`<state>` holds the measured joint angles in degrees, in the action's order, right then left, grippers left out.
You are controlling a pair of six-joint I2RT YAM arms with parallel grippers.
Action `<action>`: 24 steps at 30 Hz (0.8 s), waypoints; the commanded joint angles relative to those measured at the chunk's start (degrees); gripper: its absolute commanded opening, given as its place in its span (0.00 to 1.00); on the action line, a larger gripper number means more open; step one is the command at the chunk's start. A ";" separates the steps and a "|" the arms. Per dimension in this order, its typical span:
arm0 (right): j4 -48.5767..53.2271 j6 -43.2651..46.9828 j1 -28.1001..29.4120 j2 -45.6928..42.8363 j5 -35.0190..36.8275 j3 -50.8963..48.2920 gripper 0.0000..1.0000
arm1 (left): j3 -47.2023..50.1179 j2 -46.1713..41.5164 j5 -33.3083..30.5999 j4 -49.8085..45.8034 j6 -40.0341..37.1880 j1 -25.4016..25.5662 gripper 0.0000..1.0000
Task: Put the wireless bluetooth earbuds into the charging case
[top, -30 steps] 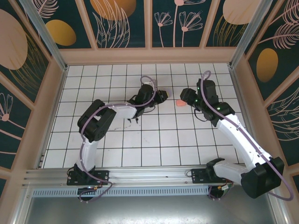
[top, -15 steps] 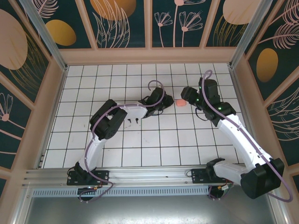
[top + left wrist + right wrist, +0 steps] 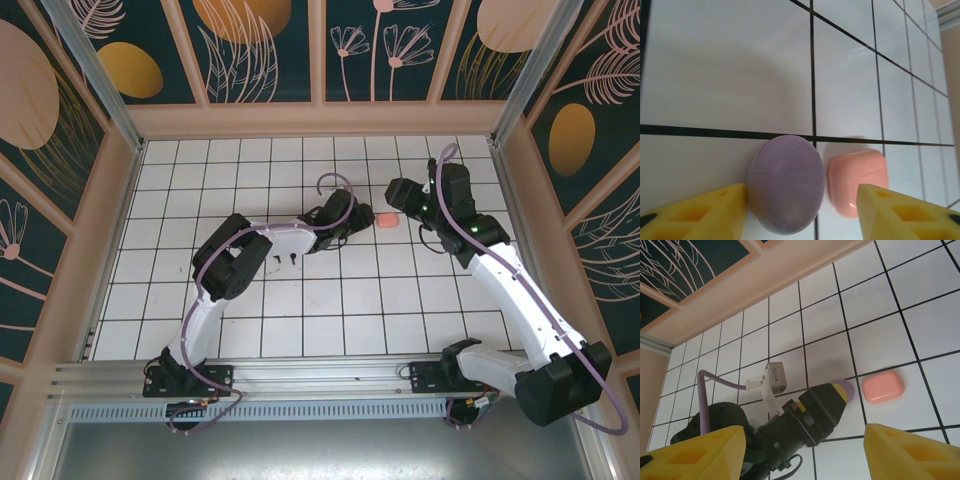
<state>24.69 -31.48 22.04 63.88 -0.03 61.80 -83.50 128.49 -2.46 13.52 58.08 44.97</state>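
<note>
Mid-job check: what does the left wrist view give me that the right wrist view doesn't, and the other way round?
Left wrist adds the close-up: the lilac case shut, its lid seam plain, lying between the fingers of the open left gripper, near one pad. Right wrist adds the wider scene: that gripper seen from outside, hiding most of the lilac case, the wooden wall behind, and the right gripper open above. Shared: the lilac case beside the coral-pink case, both shut, on the tiled table.
</note>
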 commanded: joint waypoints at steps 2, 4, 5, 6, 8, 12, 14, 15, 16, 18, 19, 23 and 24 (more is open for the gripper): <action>2.22 1.16 -0.51 -0.85 0.65 2.95 0.67 | 2.35 -7.61 -6.51 -3.37 -7.00 -0.22 0.64; 2.73 1.04 -0.53 -1.18 0.60 3.15 0.67 | 4.32 -11.13 -8.62 -2.53 -9.72 -0.24 0.65; 3.01 0.90 -0.55 -1.28 0.64 3.22 0.68 | 5.37 -12.93 -9.67 -1.92 -11.14 -0.25 0.66; 3.15 0.84 -0.54 -1.25 0.65 3.07 0.68 | 6.52 -14.74 -10.64 -1.27 -12.45 -0.23 0.67; 2.98 0.48 -0.47 -0.76 0.28 2.56 0.68 | 9.26 -19.13 -12.92 0.36 -15.91 -0.23 0.67; 1.35 0.97 0.34 2.12 -3.33 1.12 0.68 | 13.83 -27.42 -17.47 2.83 -23.32 -0.29 0.69; 0.77 1.46 2.12 5.28 -4.52 1.30 0.68 | 16.40 -32.29 -20.81 3.90 -27.27 -0.38 0.75; 0.60 1.87 3.39 6.92 -4.58 1.51 0.68 | 17.62 -34.10 -22.08 4.47 -28.57 -0.62 0.79; 0.58 2.08 5.05 9.01 -4.22 2.14 0.68 | 19.03 -36.15 -23.46 5.16 -30.13 -0.95 0.82; 0.39 2.66 8.28 13.30 -3.86 3.65 0.68 | 21.45 -40.06 -25.84 5.94 -32.43 -1.83 0.98; 0.23 3.19 9.90 15.62 -3.63 4.58 0.68 | 22.68 -42.03 -26.35 6.37 -33.57 -2.59 0.99; -0.65 9.54 14.28 25.27 -6.27 9.28 0.68 | 26.48 -49.12 -25.88 6.95 -34.34 -7.11 0.99; -0.62 11.45 14.94 27.37 -6.49 10.51 0.68 | 27.41 -50.75 -26.15 7.31 -34.06 -8.17 0.99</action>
<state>25.41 -26.22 35.44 87.61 -4.62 67.85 -58.28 81.41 -26.06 18.35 26.96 39.51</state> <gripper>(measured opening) 0.681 0.987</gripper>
